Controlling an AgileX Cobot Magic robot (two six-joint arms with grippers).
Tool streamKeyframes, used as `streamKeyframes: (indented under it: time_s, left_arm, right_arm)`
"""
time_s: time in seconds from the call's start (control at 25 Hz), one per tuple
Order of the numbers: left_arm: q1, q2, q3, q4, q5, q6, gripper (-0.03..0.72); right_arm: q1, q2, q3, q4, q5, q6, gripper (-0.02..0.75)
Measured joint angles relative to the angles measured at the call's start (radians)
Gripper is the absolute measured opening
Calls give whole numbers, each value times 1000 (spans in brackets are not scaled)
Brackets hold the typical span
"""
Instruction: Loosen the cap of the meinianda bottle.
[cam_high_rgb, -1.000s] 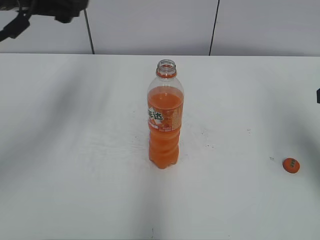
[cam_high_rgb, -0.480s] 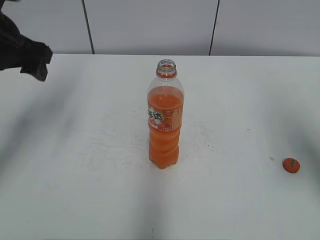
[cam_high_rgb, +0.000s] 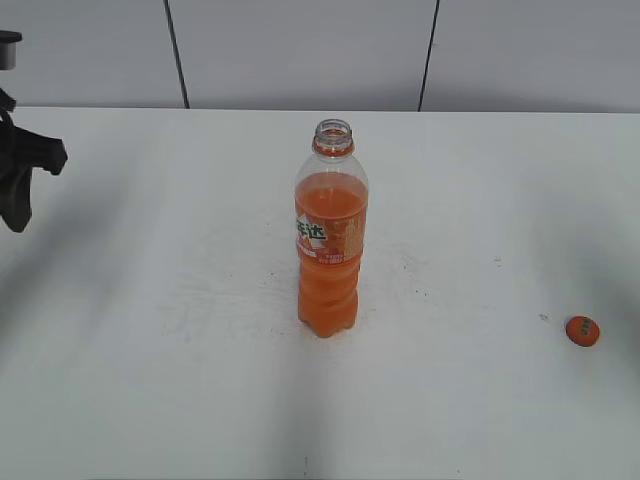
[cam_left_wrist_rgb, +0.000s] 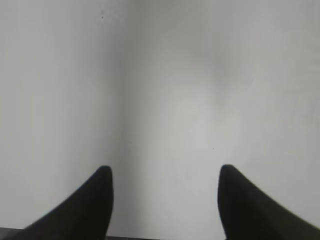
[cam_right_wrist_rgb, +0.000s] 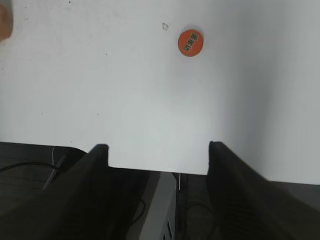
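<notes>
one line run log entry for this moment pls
cap: off, on table right of bottle | meinianda bottle: upright, open | left gripper: jaws open, empty | right gripper: jaws open, empty

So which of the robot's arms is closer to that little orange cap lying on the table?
The right. Its end effector hangs open at the table edge near the cap; the left end effector is at the far left, beyond the bottle.

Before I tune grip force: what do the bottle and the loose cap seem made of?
The meinianda bottle: likely clear, glossy plastic, since orange liquid shows through its ribbed wall. The cap: probably opaque orange plastic with a fairly matte look and a printed greenish mark on top.
</notes>
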Motion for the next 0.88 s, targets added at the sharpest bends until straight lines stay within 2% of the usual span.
streamKeyframes:
  time_s: [0.24,0.48,0.64,0.76,0.88]
  left_arm:
    - [1,-17,4,-38,21,1,316]
    - [1,-150,64,-48,23,1,253]
    - [1,-276,114,-49,23,10,246]
    - [1,-386,164,-52,24,90,246]
    - [1,-507,226,-51,24,122,246]
  right_arm:
    - [0,-4,-16,-13,84,8,463]
    - [0,-79,-16,-13,87,16,463]
    - [0,-179,-16,-15,87,19,463]
    - [0,-264,-10,-16,89,27,463]
    - [0,-384,38,-17,89,38,463]
